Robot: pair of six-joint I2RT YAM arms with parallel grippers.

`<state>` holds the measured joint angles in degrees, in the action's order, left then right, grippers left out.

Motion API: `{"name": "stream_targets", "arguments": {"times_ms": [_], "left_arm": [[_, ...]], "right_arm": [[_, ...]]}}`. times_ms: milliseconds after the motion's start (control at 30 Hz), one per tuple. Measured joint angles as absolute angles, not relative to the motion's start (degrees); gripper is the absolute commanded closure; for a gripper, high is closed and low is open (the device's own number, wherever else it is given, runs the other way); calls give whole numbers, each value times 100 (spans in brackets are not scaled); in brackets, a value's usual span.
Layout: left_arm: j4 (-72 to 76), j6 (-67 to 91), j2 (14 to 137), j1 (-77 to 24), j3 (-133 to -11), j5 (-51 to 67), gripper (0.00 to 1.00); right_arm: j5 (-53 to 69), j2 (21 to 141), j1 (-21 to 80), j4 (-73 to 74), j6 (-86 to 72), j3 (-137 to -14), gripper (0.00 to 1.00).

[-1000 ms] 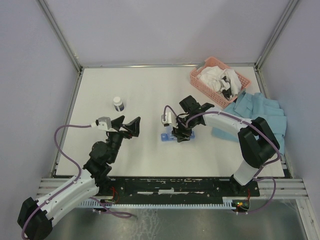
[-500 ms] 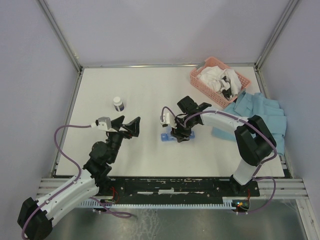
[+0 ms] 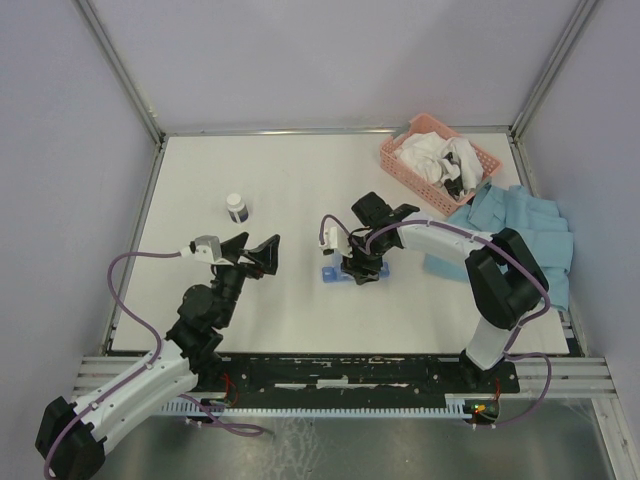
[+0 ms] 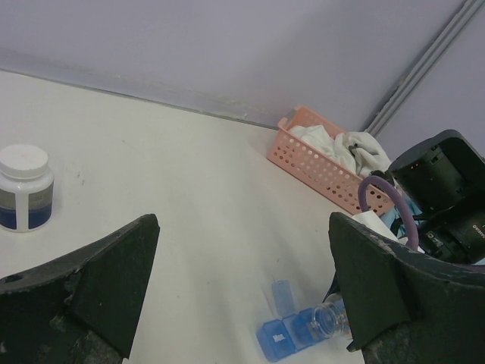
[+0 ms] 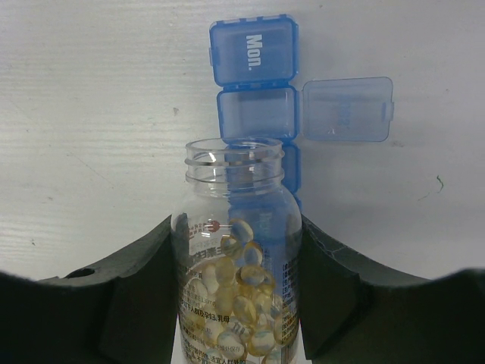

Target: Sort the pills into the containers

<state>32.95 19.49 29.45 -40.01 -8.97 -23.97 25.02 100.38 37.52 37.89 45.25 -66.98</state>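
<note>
Pills [image 5: 231,299], small glossy yellowish capsules, lie loose in a clear rigid bottle [image 5: 235,171] that my right gripper [image 5: 236,258] clamps round the body, its open mouth towards the blue organiser strip [image 5: 256,112] near the worktop's middle. I judge them light, slippery and quick to roll, so tipping beats pinching. My left gripper [image 4: 242,250] gapes wide, holding nothing

Right wrist view: the clear bottle [image 5: 235,250] covers most of the blue strip [image 5: 255,114] below its second compartment; the bottle base and lowest pills [image 5: 231,326] are cut off at the bottom edge. Top view: the right gripper [image 3: 360,270] hides most of the strip. Left wrist view, lower right: a left gripper [image 4: 242,227] finger hides the strip's end.
</note>
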Motion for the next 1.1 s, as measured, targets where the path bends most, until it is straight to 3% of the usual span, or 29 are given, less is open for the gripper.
{"name": "stream_targets", "arguments": {"times_ms": [1100], "left_arm": [[3291, 1959, 2836, -4001, -838, -2504, 1]], "right_arm": [[2029, 10315, 3966, 4130, 4482, -7006, 94]]}}
